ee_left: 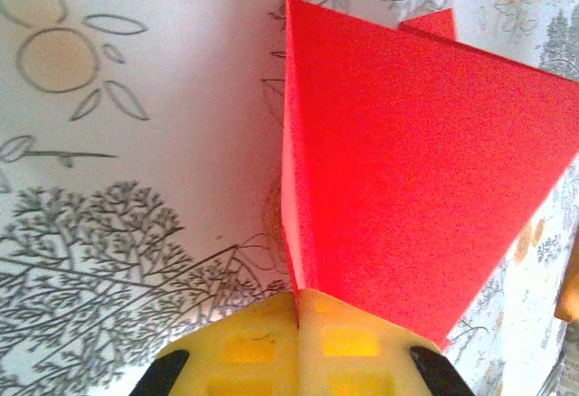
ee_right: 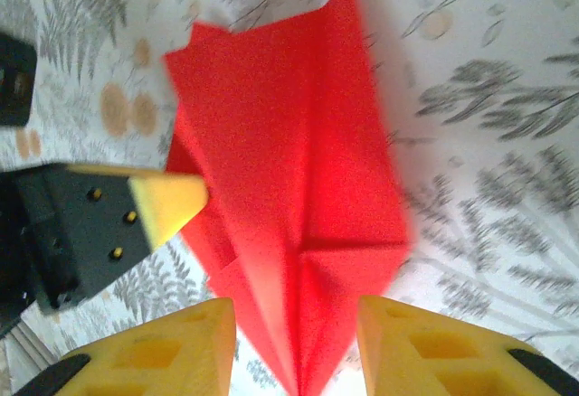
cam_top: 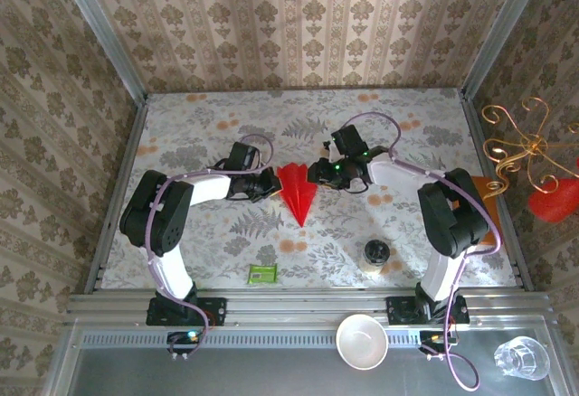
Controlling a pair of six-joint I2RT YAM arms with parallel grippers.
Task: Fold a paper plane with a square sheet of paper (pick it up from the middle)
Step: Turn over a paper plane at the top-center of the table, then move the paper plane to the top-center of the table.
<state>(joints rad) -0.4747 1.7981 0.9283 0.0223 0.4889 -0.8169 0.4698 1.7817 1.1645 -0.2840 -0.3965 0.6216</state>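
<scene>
Where the left gripper (ee_left: 297, 310) clamps, the paper plane (ee_left: 398, 161) is hidden.

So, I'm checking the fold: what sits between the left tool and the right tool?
The folded red paper, in the top view: the left tool is shut on its edge, the right tool open at the other side.

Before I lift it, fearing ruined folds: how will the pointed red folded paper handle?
Probably floppy: the pointed red folded paper is thin, one flap raised. Likely light and easily creased. Pinched at one edge by the left tool, it may sag.
</scene>
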